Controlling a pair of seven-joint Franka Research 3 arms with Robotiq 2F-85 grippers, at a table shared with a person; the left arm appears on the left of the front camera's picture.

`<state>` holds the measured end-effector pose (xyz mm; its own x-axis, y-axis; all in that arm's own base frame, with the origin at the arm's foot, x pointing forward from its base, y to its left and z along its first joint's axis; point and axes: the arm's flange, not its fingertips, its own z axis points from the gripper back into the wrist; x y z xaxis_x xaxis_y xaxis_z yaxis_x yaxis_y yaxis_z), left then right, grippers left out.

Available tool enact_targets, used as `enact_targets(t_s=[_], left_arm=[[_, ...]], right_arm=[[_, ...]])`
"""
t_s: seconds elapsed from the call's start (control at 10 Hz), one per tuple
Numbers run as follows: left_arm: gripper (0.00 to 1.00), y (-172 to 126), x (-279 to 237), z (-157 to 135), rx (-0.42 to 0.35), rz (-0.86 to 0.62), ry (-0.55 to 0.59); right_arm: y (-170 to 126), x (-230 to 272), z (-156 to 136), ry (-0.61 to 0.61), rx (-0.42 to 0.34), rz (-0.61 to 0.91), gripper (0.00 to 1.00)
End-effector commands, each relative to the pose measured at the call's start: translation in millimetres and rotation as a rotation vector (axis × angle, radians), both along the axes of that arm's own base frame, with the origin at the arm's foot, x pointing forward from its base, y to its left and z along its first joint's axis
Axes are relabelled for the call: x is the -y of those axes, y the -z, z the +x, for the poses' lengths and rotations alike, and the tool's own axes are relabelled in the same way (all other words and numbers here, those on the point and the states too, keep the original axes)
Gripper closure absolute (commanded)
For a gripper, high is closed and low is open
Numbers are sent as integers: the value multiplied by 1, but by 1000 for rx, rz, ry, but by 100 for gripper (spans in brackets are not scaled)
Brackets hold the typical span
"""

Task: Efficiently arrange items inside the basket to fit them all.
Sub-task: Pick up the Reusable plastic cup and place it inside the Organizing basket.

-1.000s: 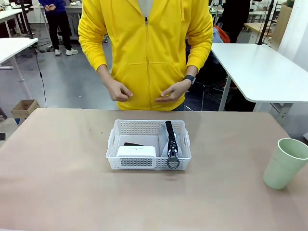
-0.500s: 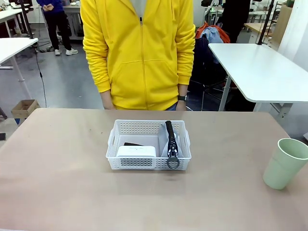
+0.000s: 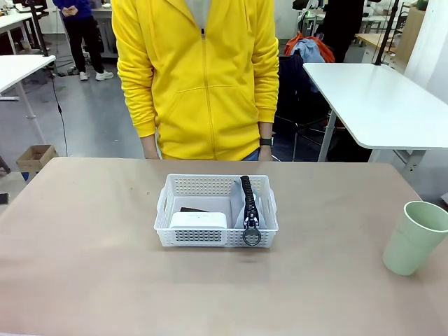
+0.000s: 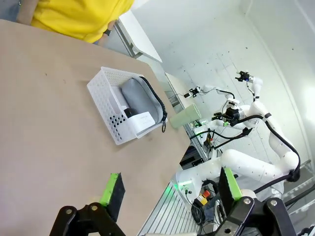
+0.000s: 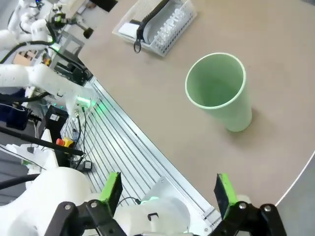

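The white basket (image 3: 203, 185) sits mid-table. Inside it, a small white box (image 3: 199, 220) lies at the front left with a black stapler (image 3: 192, 209) partly hidden behind it. A grey pouch (image 3: 253, 203) with a black zipper stands along the right side, its ring pull hanging over the front rim. The pale green cup (image 3: 414, 238) stands upright on the table at the far right. My left gripper (image 4: 170, 187) hangs open above the table, well away from the basket (image 4: 103, 91). My right gripper (image 5: 167, 188) is open above the table edge, near the cup (image 5: 219, 91).
A person in a yellow hoodie (image 3: 199, 77) stands at the far table edge, arms down at the sides. Bare tabletop (image 3: 91, 245) surrounds the basket. The right wrist view shows the basket (image 5: 172, 30) farther off, beyond the cup.
The person's hands, held in front of the body a second ago, have dropped to the sides. Basket, items and cup have not moved.
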<state>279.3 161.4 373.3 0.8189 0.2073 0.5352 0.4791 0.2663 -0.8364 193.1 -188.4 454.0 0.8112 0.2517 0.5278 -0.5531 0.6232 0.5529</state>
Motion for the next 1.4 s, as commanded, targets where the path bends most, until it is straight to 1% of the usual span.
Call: enact_targets(t_s=[0.0,0.1,0.2,0.3,0.4,0.5,0.6,0.7,0.8,0.9,1.0,1.2,1.3], left_arm=[[0,-2,2,-4,2,-8,7],[0,-2,2,-4,2,-8,7],[0,-2,2,-4,2,-8,7],[0,-2,2,-4,2,-8,7],[0,-2,2,-4,2,-8,7],[0,-2,2,-4,2,-8,7],[0,-2,2,-4,2,-8,7],[0,-2,2,-4,2,-8,7],[0,-2,2,-4,2,-8,7],[0,-2,2,-4,2,-8,7],[0,-2,2,-4,2,-8,7],[0,-2,2,-4,2,-8,7],[0,-2,2,-4,2,-8,7]], right_arm=[[0,-1,-1,36,-23,33,0],[0,-1,-1,36,-23,33,0],[1,2,-2,12,-6,10,0],[7,3,7,-176,290,-125,0],[16,7,8,-265,496,-133,0],[31,16,5,-326,667,-193,0],[46,22,0,-379,789,-218,0],[56,21,-5,-428,827,-257,0],[64,19,-7,-477,841,-270,0],[73,15,-9,-529,838,-270,0],[89,9,-5,-557,804,-249,0],[124,1,2,-537,742,-246,0],[140,-4,7,-521,751,-165,0]])
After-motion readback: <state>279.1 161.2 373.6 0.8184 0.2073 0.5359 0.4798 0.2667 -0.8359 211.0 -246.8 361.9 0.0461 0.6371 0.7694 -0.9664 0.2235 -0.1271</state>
